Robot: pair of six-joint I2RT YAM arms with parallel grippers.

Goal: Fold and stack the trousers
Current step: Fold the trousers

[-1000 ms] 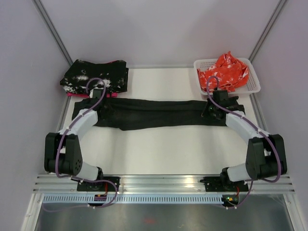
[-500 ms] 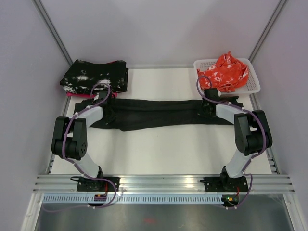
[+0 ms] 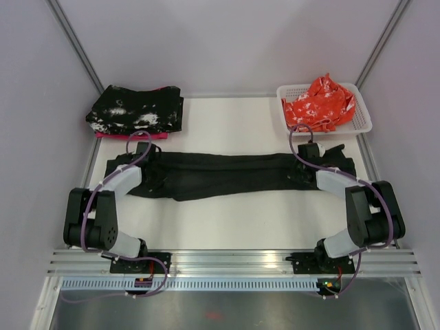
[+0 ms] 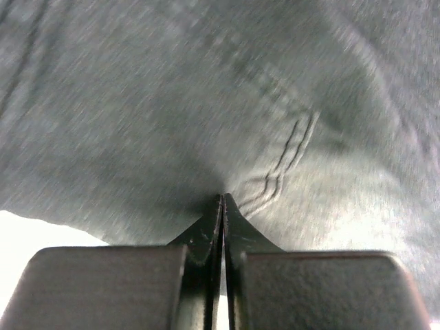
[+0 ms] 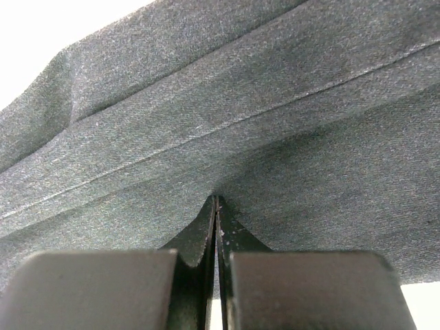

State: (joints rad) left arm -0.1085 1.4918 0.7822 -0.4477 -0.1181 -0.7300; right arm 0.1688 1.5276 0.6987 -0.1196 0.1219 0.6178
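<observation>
Trousers (image 3: pixel 227 173) pressed by left gripper (image 4: pixel 222 198), right gripper (image 5: pixel 216 200)

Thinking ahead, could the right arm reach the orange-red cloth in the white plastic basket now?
Likely not yet: the right gripper is pressing on the soft black trousers; otherwise the basket sits close, unobstructed.

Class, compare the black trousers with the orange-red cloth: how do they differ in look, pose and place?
The trousers are plain black; the cloth is orange-red with white print. The trousers lie stretched along the table; the cloth is crumpled in a basket. The trousers are pressed by the left gripper and right gripper; the cloth is untouched. Both are soft fabric.
</observation>
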